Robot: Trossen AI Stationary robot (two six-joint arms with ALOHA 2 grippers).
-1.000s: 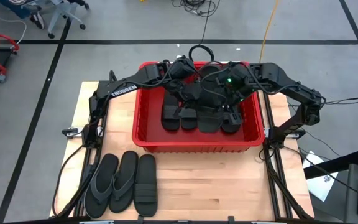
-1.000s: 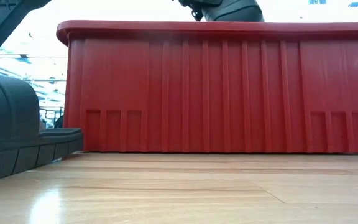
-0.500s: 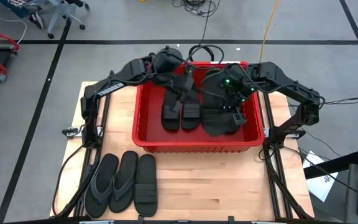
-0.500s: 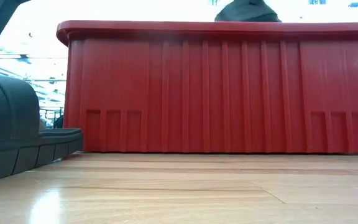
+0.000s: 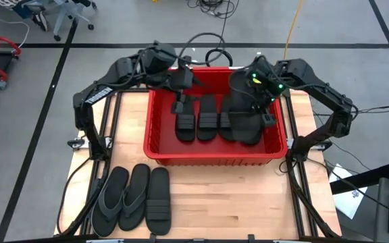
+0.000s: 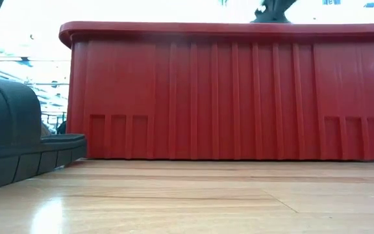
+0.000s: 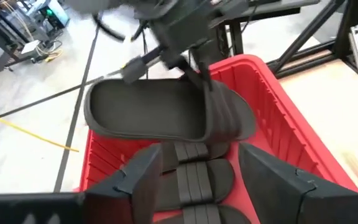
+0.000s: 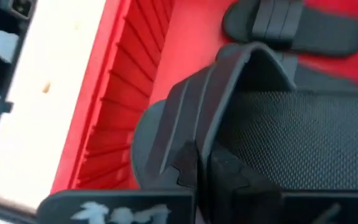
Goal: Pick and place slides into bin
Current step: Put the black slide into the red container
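Ribbed black slides (image 5: 206,120) in slotted red bin (image 5: 159,132)

Large rectangular red plastic bin (image 5: 155,135) with ribbed walls and rolled rim, at the table's far half. Inside it, matte black rubber band-strap slides (image 5: 198,123) lie side by side; one more (image 7: 166,115) is raised above them. Three slides (image 5: 134,199), two thong-strapped, lie abreast before the bin.

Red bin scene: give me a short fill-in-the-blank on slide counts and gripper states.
1. On the table in front of the bin lie ___ slides.
2. The right gripper is shut on a ___ over the bin.
3. The left gripper, at the bin's far left corner, is ___.

Answers: three; slide; open
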